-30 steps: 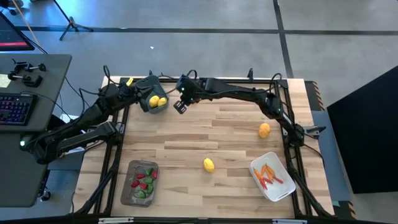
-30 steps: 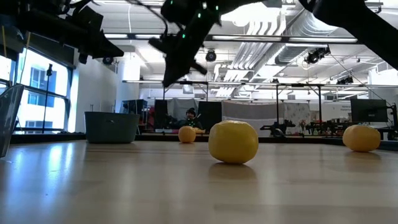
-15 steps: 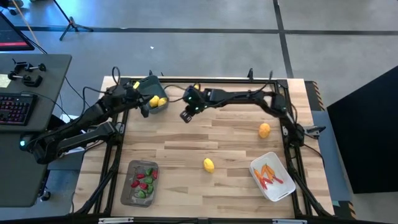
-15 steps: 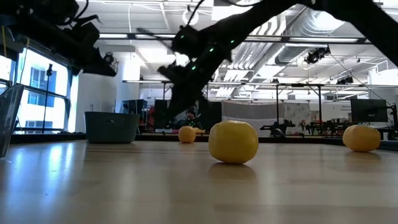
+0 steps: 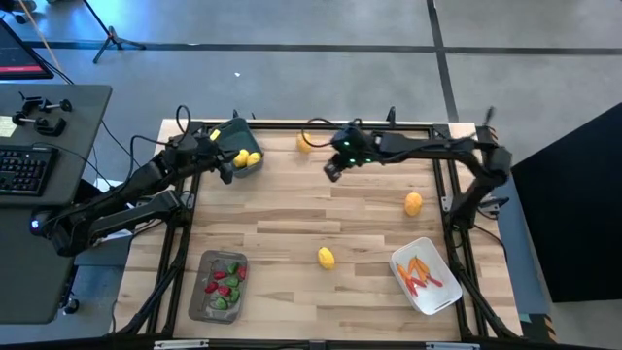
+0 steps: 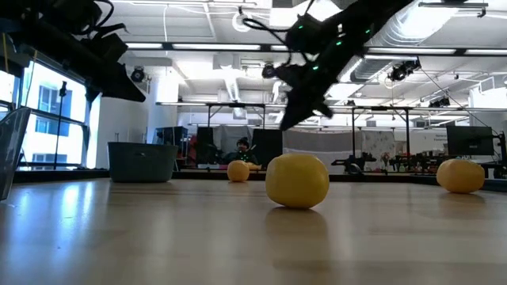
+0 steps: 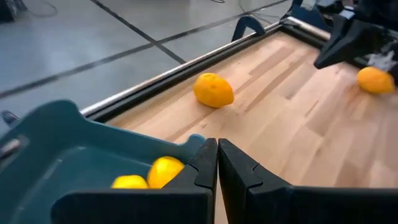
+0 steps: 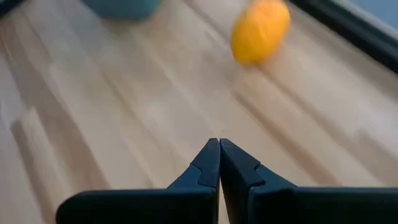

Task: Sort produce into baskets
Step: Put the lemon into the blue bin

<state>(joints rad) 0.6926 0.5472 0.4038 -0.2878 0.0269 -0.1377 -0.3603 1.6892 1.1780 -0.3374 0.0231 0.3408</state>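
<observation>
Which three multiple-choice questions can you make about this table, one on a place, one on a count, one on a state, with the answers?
1. Where is the white tub?
A. near corner on the right arm's side
B. far corner on the left arm's side
C. table centre

2. How many lemons lie loose on the wood?
A. one
B. three
C. five

3. How do the right gripper jaws stand?
A. wide open
B. shut on a lemon
C. shut, empty

Answers: 1 A, the high view shows it at the near right edge. 2 B, lemons at and. 3 C, the right wrist view shows the jaws pressed together with nothing between.
</observation>
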